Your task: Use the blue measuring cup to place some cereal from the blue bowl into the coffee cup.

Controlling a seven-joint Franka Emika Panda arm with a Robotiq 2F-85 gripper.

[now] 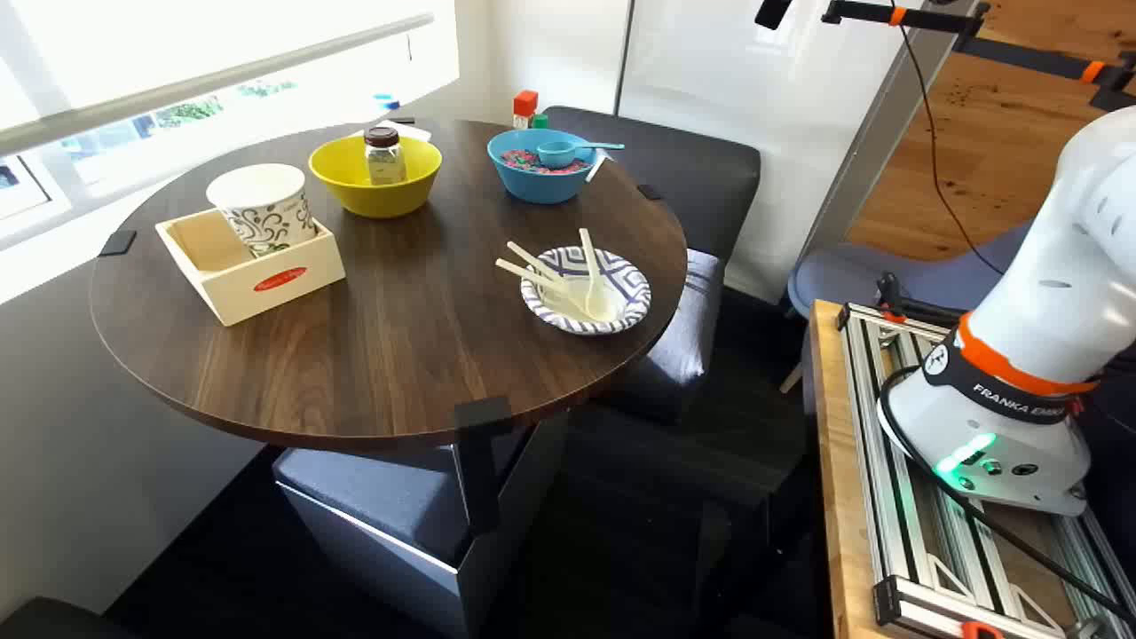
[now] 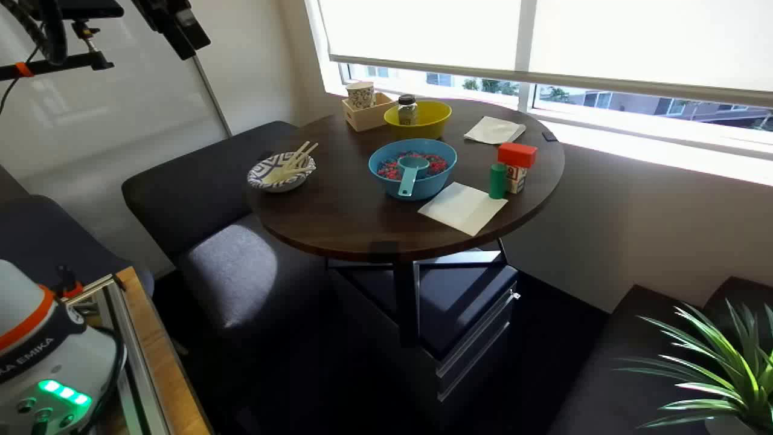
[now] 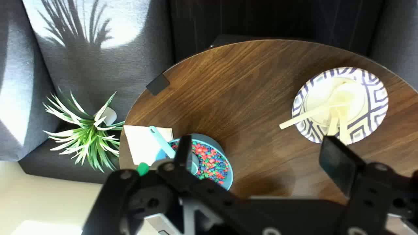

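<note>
The blue bowl [image 1: 540, 185] [image 2: 392, 186] [image 3: 208, 139] stands on the round table, filled with cereal [image 2: 438, 162] [image 3: 212, 160] in small red, blue and green pieces. Resting on that cereal is the blue measuring cup [image 1: 556, 155] [image 2: 413, 162] [image 3: 161, 142], its handle reaching over the bowl's rim. The white patterned coffee cup [image 1: 264, 213] [image 2: 361, 95] sits in a light wooden tray in both exterior views; it is out of the wrist view. High over the table, my gripper [image 3: 256, 147] is open with nothing between its fingers, and its one finger partly covers the measuring cup.
A yellow bowl [image 1: 383, 201] [image 2: 432, 121] holds a dark-lidded jar [image 1: 384, 157]. A patterned plate [image 1: 632, 288] [image 3: 375, 98] carries several pale utensils. Near the blue bowl lie a napkin [image 2: 462, 208], a green cylinder [image 2: 497, 181] and a red-topped block [image 2: 517, 156].
</note>
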